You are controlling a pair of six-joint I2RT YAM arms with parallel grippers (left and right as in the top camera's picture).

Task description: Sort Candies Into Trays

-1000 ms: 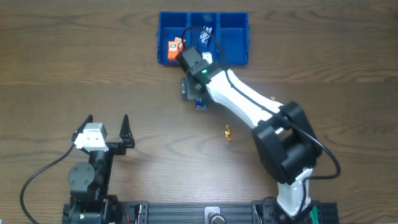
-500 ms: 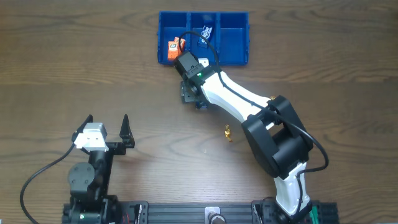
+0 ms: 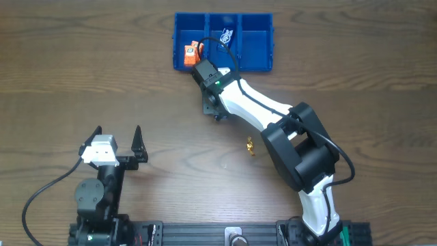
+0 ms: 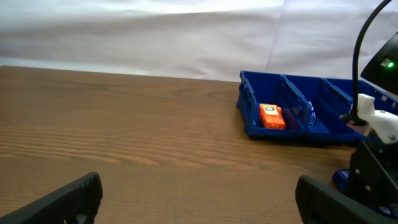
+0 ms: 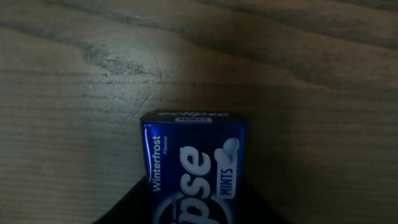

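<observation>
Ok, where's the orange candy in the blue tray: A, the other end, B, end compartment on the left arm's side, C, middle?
B: the top view shows the orange candy lying in the blue tray's end compartment on the left arm's side.

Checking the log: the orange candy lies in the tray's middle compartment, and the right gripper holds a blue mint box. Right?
No: the top view shows the orange candy in the left compartment of the tray. The right gripper does hold the blue mint box.
</observation>
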